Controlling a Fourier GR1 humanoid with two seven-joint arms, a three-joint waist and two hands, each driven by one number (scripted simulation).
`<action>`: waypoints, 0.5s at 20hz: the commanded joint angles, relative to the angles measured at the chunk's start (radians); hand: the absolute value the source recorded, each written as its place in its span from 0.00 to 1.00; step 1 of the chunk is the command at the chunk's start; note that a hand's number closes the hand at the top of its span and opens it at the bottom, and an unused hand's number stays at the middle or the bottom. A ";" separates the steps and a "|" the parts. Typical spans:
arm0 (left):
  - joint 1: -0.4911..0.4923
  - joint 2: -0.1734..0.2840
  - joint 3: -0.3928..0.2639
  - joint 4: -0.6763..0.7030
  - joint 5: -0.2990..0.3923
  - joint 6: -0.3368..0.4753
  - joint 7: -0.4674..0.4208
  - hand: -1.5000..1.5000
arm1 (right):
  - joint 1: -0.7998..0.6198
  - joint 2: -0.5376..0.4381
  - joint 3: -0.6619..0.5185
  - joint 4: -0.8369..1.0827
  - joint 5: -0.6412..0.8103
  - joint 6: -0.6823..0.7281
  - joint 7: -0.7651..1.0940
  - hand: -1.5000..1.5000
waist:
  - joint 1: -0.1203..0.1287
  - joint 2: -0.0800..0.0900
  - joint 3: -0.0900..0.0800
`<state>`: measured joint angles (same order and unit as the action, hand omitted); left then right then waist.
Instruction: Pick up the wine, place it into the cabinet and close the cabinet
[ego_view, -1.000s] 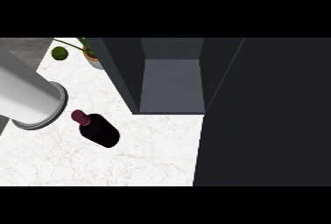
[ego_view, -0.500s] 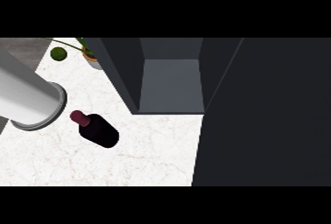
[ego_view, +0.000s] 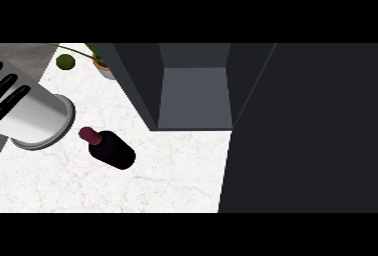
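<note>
From the head view I look steeply down on a white marbled desk (ego_view: 88, 190). A thick grey cylinder stands on the desk at the left edge, its round end ring facing down and right toward the bottle. Above it, at the far left edge, I see a few black fingers (ego_view: 13, 95) of the left hand (ego_view: 7, 87), drawn as straight dark bars slanting up and right. They look straight, not curled, and they close on nothing; most of the hand is cut off by the edge of the view, so I cannot tell more of its pose.

The wine (ego_view: 109, 148) lies on the desk just right of and below the cylinder's end, apart from it. It is a dark bottle with a reddish cap, the cap pointing up and left toward the cylinder, the body slanting down and right. Nothing touches it.

The cabinet (ego_view: 193, 95) stands at the upper middle, open, its grey inner floor and dark side walls showing. The wine sits outside it, to the lower left of its opening. A large dark panel (ego_view: 303, 130) fills the right side of the view.

At the upper left, behind the cabinet's corner, stands a potted plant (ego_view: 103, 67) with thin green stems, and a small green round thing (ego_view: 66, 62) lies beside it.

My right hand does not show.
</note>
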<state>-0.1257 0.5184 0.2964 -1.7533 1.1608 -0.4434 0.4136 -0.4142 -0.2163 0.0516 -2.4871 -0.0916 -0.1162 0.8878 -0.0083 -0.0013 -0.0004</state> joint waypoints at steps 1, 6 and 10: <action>-0.037 -0.057 -0.033 0.022 -0.126 0.026 -0.049 0.00 | -0.032 -0.017 -0.063 -0.100 -0.114 0.004 0.066 0.00 | -0.001 0.000 0.000; -0.044 -0.035 0.003 0.135 -0.146 -0.056 -0.060 0.00 | -0.168 -0.049 -0.061 -0.121 -0.078 -0.047 0.224 0.00 | -0.002 -0.002 -0.001; -0.043 -0.071 -0.028 0.130 -0.191 -0.047 -0.066 0.00 | -0.183 -0.051 -0.055 -0.119 -0.077 -0.054 0.253 0.00 | 0.000 -0.003 -0.001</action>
<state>-0.1634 0.4658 0.2830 -1.6360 1.0101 -0.4906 0.3528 -0.5394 -0.2494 0.0143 -2.4931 -0.0948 -0.1349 0.9978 -0.0100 -0.0028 -0.0005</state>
